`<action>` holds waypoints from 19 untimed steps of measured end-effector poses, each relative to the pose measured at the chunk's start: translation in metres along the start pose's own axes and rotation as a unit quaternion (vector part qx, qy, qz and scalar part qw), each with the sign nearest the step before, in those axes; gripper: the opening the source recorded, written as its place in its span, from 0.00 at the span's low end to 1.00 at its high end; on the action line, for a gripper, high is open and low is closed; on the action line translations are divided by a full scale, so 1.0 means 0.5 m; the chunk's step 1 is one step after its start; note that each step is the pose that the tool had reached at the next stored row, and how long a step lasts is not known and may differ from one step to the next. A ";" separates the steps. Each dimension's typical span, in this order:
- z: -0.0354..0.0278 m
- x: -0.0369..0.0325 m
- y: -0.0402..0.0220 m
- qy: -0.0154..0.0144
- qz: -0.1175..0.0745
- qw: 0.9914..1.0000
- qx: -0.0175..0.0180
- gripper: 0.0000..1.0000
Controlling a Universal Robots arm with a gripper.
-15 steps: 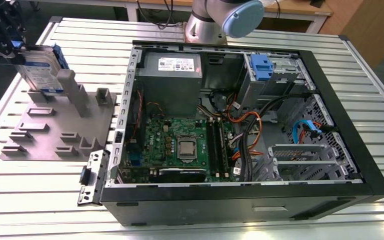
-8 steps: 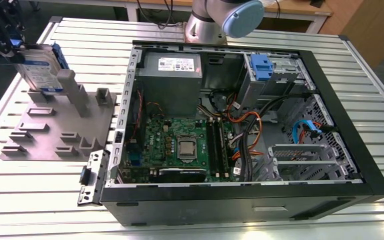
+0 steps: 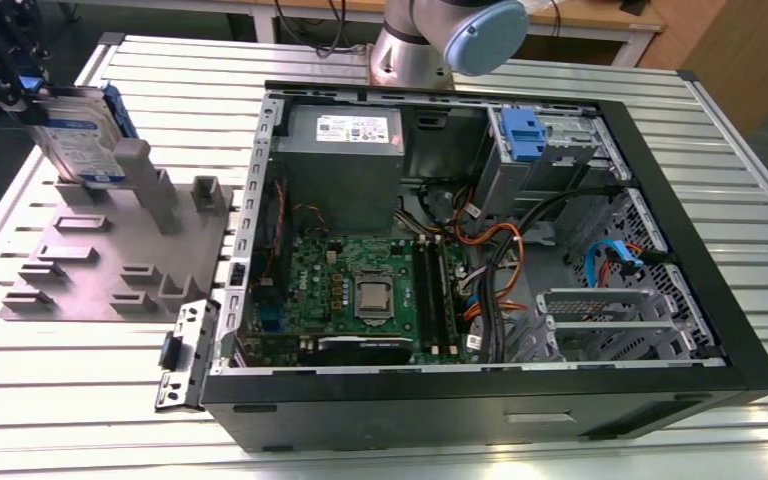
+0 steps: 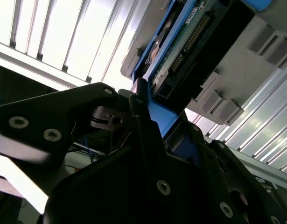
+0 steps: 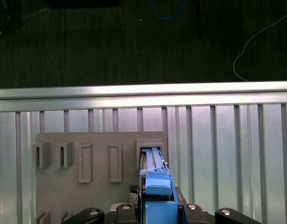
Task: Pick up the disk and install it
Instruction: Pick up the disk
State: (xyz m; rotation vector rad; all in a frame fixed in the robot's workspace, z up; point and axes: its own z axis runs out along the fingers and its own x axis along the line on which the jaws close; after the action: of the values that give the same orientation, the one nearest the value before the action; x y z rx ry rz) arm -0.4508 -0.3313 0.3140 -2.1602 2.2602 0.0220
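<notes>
**Now the pincer (image 4: 164,122) grips the disk (image 3: 84,140) by its blue frame**

In the upper left of the exterior view, the disk stands on edge among the posts of the grey fixture plate (image 3: 91,270), presumably so its top edge is easy to grasp. The pincer pinches the blue carrier from both sides. Whether the disk sits in its slot or hangs just clear, I cannot tell. The computer case (image 3: 744,330) lies open on the tabletop (image 3: 91,400), likely for reach from above.

A ribbed aluminium desk (image 3: 724,170) is lit brightly. Beyond its far edge a wooden tabletop (image 3: 598,15) is seen, with a wooden cabinet (image 3: 744,50) at the exterior view's right. Dark floor (image 5: 110,46) is visible.
</notes>
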 end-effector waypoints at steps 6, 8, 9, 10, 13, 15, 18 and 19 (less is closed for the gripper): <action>-0.010 0.000 0.000 0.000 0.000 1.000 0.000 0.37; -0.012 0.000 0.000 0.000 0.000 1.000 0.000 0.37; -0.014 0.000 0.000 0.000 0.000 1.000 0.000 0.37; -0.014 0.000 0.000 0.000 0.000 1.000 0.000 0.37; -0.015 0.000 0.000 0.000 0.000 1.000 0.000 0.37; -0.015 0.000 0.000 0.000 0.000 1.000 0.000 0.37; -0.015 0.000 0.000 0.000 0.000 1.000 0.000 0.37; -0.015 0.000 0.000 0.000 0.000 1.000 0.000 0.37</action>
State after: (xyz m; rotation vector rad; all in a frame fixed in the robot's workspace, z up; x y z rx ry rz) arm -0.4508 -0.3313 0.3215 -2.1602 2.2602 0.0220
